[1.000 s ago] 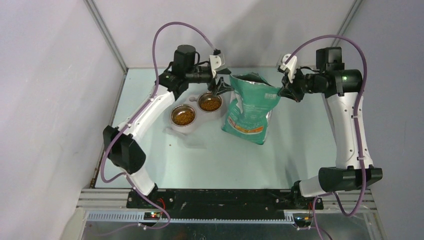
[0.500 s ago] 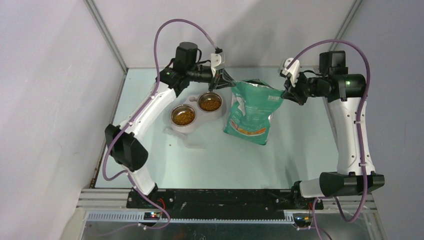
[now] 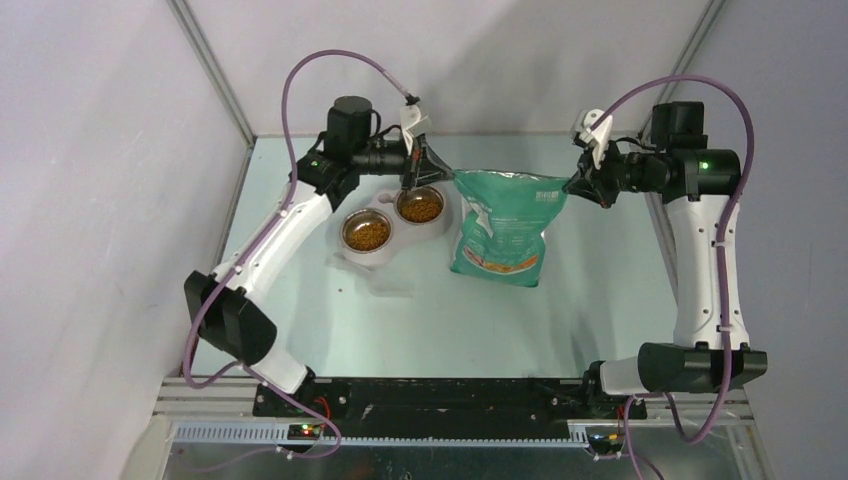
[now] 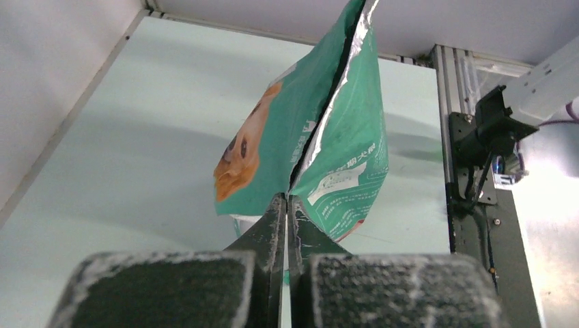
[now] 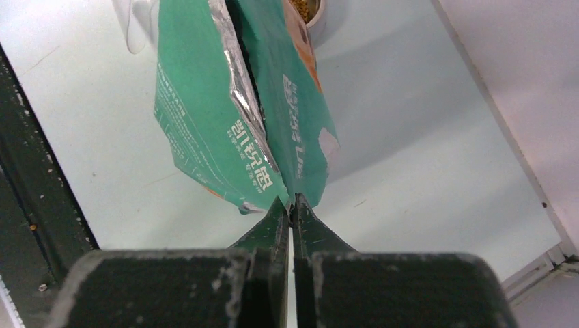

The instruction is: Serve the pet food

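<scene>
Left gripper [image 3: 445,176] is pressed together, pinching one top corner of the bag [image 3: 505,225]. Its wrist view shows the fingers meeting on the foil-lined edge [image 4: 287,205]. Right gripper [image 3: 572,186] is likewise clamped on the opposite top corner, confirmed in its own view [image 5: 292,203]. The bag hangs between the two grippers, body drooping toward the arm bases and lower end on or near the table [image 3: 600,300]; contact can't be confirmed.

Key relation: the bag's mouth line runs straight from one gripper to the other, drawn into a narrow slit with only the silver lining showing. The bag's long axis runs from that line toward the bases.

Pet food [image 3: 421,208] fills two steel bowls on the outer side of the left gripper, away from the bag. The far bowl [image 3: 443,213] sits just under and beside that gripper. The near bowl [image 3: 344,236] touches it, further toward the left arm's base. The left arm is the nearer one; the right gripper is well apart from both bowls, with the bag between. No kibble is visible inside the bag.

Judgement: both bowls look served, so the next move likely concerns the bag mouth, closing it or setting the bag down.

Print: teal bag, an orange dog face on one panel, white Chinese characters on the side panels, the large ones reading 凯锐思. The brand name is readable.
</scene>
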